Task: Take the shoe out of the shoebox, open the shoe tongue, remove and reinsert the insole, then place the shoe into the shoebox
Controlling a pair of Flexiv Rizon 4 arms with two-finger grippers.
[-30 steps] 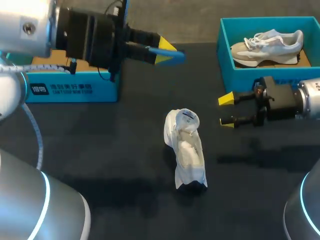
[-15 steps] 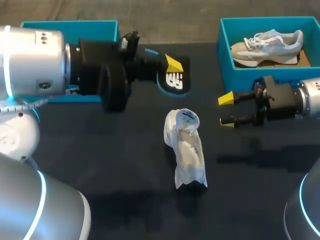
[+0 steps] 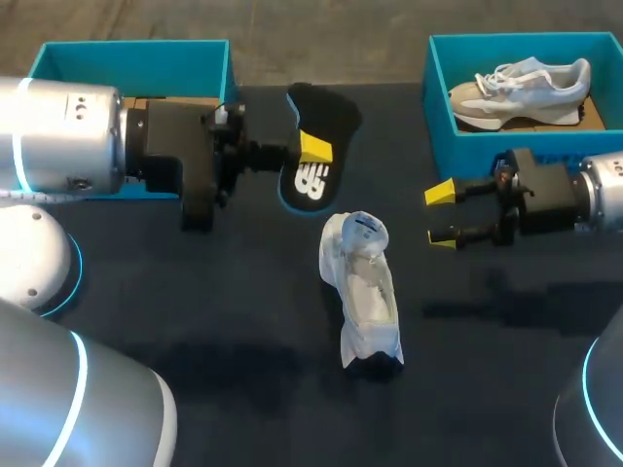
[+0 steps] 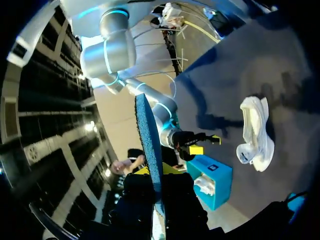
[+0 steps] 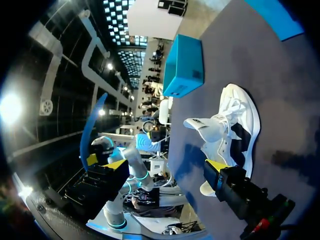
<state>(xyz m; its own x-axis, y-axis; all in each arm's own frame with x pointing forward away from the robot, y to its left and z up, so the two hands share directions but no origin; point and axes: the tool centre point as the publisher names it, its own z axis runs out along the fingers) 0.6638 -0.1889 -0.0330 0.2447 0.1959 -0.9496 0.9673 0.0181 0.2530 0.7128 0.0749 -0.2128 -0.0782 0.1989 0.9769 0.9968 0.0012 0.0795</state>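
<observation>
A white shoe (image 3: 362, 287) stands in the middle of the black table, its tongue pulled up. My left gripper (image 3: 313, 149) is shut on a black insole (image 3: 311, 170) with a white logo and a blue underside, held in the air just behind and to the left of the shoe. The left wrist view shows the insole (image 4: 149, 140) edge-on between the fingers, with the shoe (image 4: 257, 132) ahead on the table. My right gripper (image 3: 440, 214) hangs open to the right of the shoe, holding nothing. The right wrist view shows the shoe (image 5: 231, 127) just ahead of its fingers.
A blue shoebox (image 3: 506, 146) at the back right holds a second pale shoe (image 3: 521, 89). Another blue box (image 3: 127, 60) sits at the back left, partly behind my left arm. The front of the black table (image 3: 195, 311) is bare.
My left arm has come down toward the shoe. The insole has turned from edge-on to show its black logo face. The right arm and the shoe have not moved.
</observation>
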